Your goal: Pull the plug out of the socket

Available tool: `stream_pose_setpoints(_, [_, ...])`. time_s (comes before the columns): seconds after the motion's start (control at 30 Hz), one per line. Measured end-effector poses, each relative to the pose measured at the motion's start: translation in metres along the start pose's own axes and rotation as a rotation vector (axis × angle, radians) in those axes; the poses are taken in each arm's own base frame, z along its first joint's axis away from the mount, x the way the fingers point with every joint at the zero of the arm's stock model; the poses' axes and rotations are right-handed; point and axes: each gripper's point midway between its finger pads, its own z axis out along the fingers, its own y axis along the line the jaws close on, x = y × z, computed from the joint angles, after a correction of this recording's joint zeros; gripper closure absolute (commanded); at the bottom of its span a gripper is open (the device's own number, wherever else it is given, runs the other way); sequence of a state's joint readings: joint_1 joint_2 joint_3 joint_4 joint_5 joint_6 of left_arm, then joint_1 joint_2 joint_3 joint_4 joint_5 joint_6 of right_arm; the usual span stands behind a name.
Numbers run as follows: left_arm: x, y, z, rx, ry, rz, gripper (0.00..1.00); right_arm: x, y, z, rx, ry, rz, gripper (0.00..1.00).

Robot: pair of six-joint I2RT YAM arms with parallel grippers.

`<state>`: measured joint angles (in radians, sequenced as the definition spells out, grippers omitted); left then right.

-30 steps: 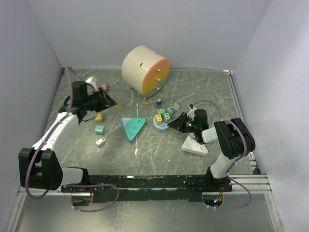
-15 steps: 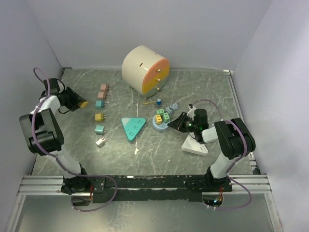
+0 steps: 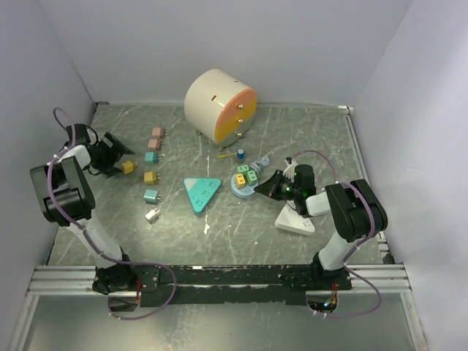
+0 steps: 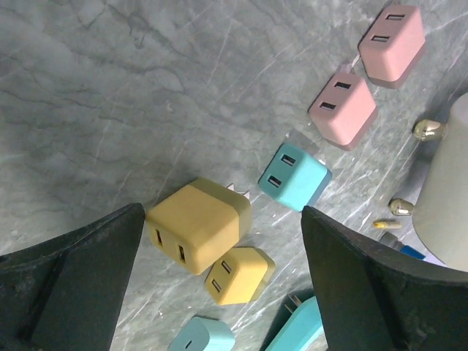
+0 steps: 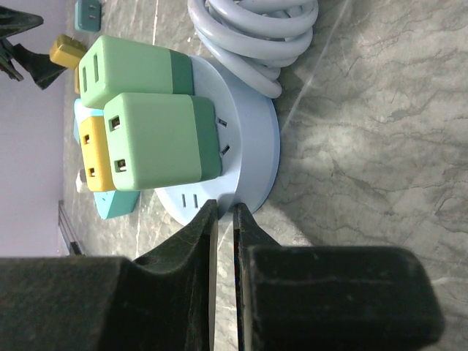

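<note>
The round pale-blue socket (image 5: 252, 139) lies on the table with two green plugs (image 5: 150, 142) and a yellow plug (image 5: 93, 155) standing in it. My right gripper (image 5: 223, 213) is shut, its tips against the socket's near rim and empty; in the top view this right gripper (image 3: 272, 186) sits just right of the socket (image 3: 237, 192). At the far left my left gripper (image 3: 121, 159) is open. A loose yellow plug (image 4: 197, 225) lies on the table between its spread fingers (image 4: 80, 278), held by neither.
Loose plugs lie in a column: pink (image 3: 156, 132), pink, teal (image 3: 151, 156), yellow (image 3: 151, 177), teal (image 3: 151, 195), white (image 3: 153, 215). A teal triangle (image 3: 201, 191) lies left of the socket, a round cream-and-orange cabinet (image 3: 219, 106) stands behind, and a white wedge (image 3: 295, 221) lies under the right arm.
My left arm swung to the far left carrying a yellow plug, then opened and dropped it on the table. The right gripper closed the last bit at the socket's rim.
</note>
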<state>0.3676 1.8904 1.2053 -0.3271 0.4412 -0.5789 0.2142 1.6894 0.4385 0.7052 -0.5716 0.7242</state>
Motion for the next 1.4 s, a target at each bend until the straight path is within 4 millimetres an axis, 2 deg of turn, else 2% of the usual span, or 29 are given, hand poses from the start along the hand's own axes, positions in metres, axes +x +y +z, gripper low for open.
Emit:
stream_pose_setpoints(0.13, [-0.002,-0.002,-0.012,-0.002,-0.032,0.011,0.01,0.000,0.000,0.000,-0.001,0.000,0.000,1.00])
stream_pose_setpoints(0.3, [-0.005,-0.025,-0.053,0.037,-0.129,0.060,0.03,0.000,0.000,0.000,0.000,0.001,-0.002,1.00])
stream_pose_setpoints(0.43, [0.012,-0.045,-0.078,0.090,-0.179,0.122,0.04,0.000,0.000,0.000,-0.001,0.001,-0.003,1.00])
stream_pose_setpoints(0.47, [0.023,-0.052,-0.080,0.105,-0.175,0.148,0.05,0.000,0.000,0.000,-0.001,0.001,-0.003,1.00])
stream_pose_setpoints(0.53, [0.058,-0.071,-0.077,0.141,-0.134,0.223,0.04,0.000,0.000,0.000,-0.001,0.003,-0.003,1.00])
stream_pose_setpoints(0.7, [0.185,-0.132,-0.070,0.289,0.023,0.513,0.00,0.000,0.000,0.000,-0.001,0.006,-0.002,1.00])
stream_pose_setpoints(0.77, [0.227,-0.149,-0.072,0.345,0.059,0.632,0.01,0.000,0.000,0.000,-0.001,0.006,-0.003,1.00])
stream_pose_setpoints(0.83, [0.263,-0.165,-0.073,0.389,0.092,0.753,0.00,0.000,0.001,0.001,-0.001,0.007,-0.004,1.00])
stream_pose_setpoints(0.93, [0.306,-0.189,-0.066,0.429,0.134,0.929,0.01,-0.001,0.001,0.001,-0.001,0.008,-0.005,1.00])
stream_pose_setpoints(1.03, [0.337,-0.215,-0.054,0.459,0.147,1.093,0.01,-0.001,0.001,0.001,-0.001,0.008,-0.007,1.00])
stream_pose_setpoints(1.13, [0.357,-0.231,-0.041,0.473,0.147,1.221,0.01,-0.001,0.001,0.000,0.000,0.008,-0.013,1.00])
stream_pose_setpoints(1.3, [0.370,-0.246,-0.019,0.447,0.123,1.378,0.01,-0.001,0.001,-0.001,0.001,0.009,-0.023,1.00])
stream_pose_setpoints(1.4, [0.374,-0.248,-0.003,0.409,0.117,1.441,0.03,-0.001,0.001,-0.001,0.000,0.009,-0.024,1.00])
